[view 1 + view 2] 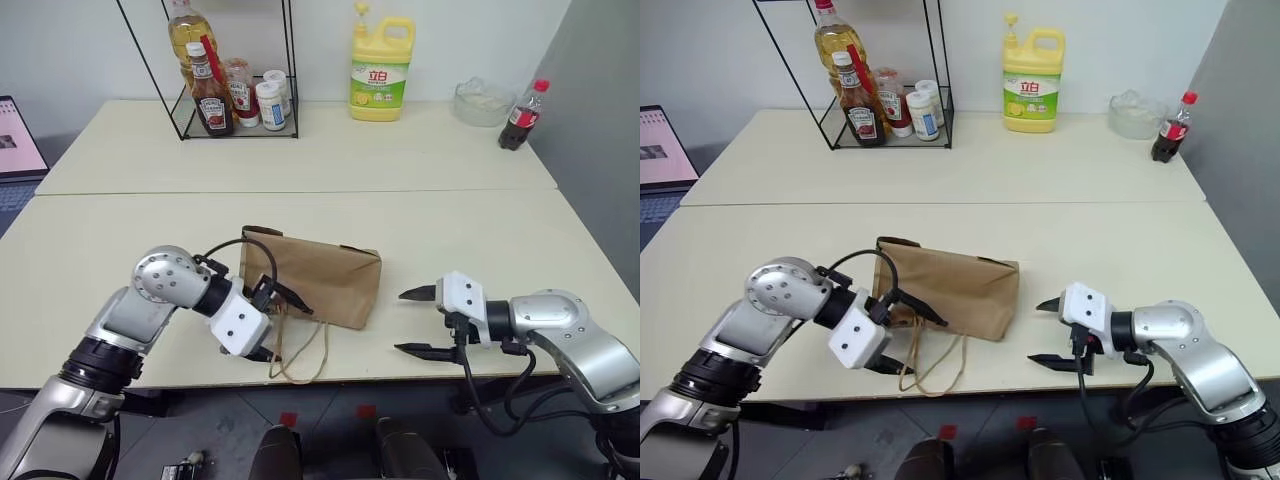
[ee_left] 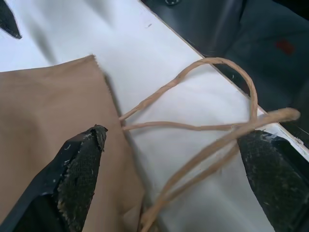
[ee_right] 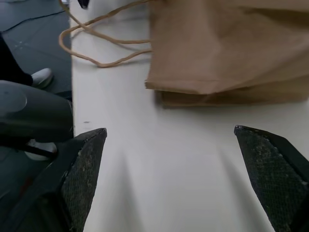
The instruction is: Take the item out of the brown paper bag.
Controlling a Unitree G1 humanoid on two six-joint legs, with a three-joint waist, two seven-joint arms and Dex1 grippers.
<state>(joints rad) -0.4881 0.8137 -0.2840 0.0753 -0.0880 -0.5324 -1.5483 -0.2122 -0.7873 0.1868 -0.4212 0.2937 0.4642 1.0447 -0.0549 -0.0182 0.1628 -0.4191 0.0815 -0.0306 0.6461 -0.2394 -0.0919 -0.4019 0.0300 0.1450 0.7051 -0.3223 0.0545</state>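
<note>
Two grippers sit low in the frame, one on each side of the brown paper bag point(image 1: 318, 277), which lies flat on the near table point(image 1: 120, 230) just below the middle. The left gripper point(image 1: 275, 322) is at the bag's lower left end with its jaws spread wide and nothing between them but the cord handles point(image 1: 300, 352), which loop out over the table's front edge; one finger point(image 2: 79, 166) lies over the brown paper, the other beside the loops. The right gripper point(image 1: 412, 321), lower right, points toward the bag's folded end with its jaws also released and bare tabletop between them, apart from the bag. Whether the bottle is inside the bag cannot be told. At the top of the frame, on the far table, stand a wire rack point(image 1: 240, 75) of sauces, a yellow jug point(image 1: 381, 70) and a cola bottle point(image 1: 523, 115).
</note>
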